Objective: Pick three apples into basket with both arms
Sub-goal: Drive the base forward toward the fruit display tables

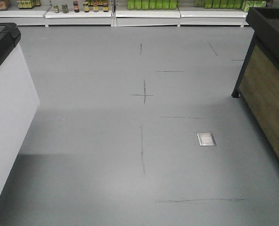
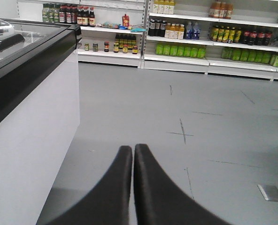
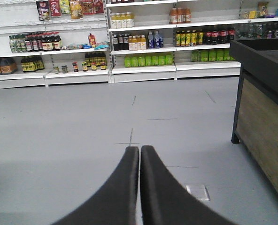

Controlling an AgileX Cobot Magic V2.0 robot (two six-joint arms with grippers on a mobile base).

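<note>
No apples and no basket show in any view. My left gripper (image 2: 133,148) is shut with nothing between its black fingers, hanging over grey floor beside a white chest freezer (image 2: 31,117). My right gripper (image 3: 139,149) is likewise shut and empty, pointing across the floor toward store shelves. Neither arm appears in the front-facing view.
A white freezer with a black lid (image 1: 5,103) stands at the left. A black-framed wooden display stand (image 1: 269,80) stands at the right. Shelves of bottles and jars (image 3: 143,51) line the far wall. A metal floor plate (image 1: 206,139) lies in the marked grey floor.
</note>
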